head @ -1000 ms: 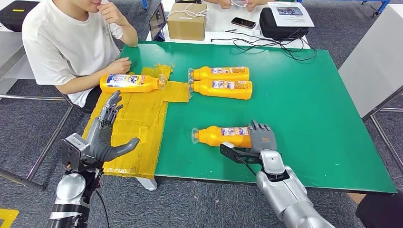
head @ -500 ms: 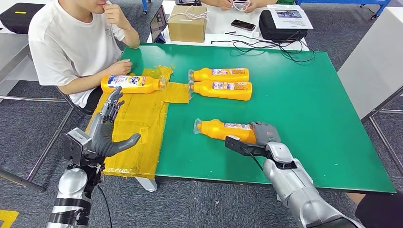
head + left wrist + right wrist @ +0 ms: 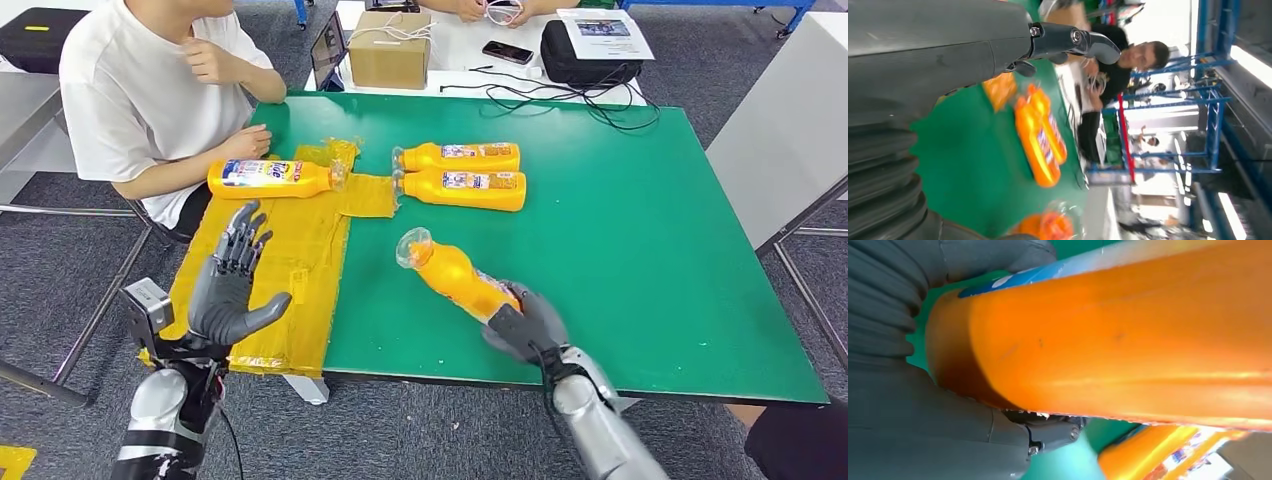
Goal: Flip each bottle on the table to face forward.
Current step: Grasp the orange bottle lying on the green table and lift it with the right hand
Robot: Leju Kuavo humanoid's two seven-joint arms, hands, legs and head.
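Our right robot hand (image 3: pixel 527 325) grips the base of an orange plastic bottle (image 3: pixel 455 275), lifted tilted over the green surface (image 3: pixel 650 250); the left robot hand (image 3: pixel 228 290) hovers, fingers apart. We judge the bottle stiff, smooth, slippery; hold it near the base.

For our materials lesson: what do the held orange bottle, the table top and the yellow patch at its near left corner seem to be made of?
Orange bottle: probably glossy plastic, given the sheen; its cap looks clear. Table top: a matte green mat or board, flat and even. Yellow patch: apparently crinkled glossy tape or film, with wrinkles and overlapping strips.
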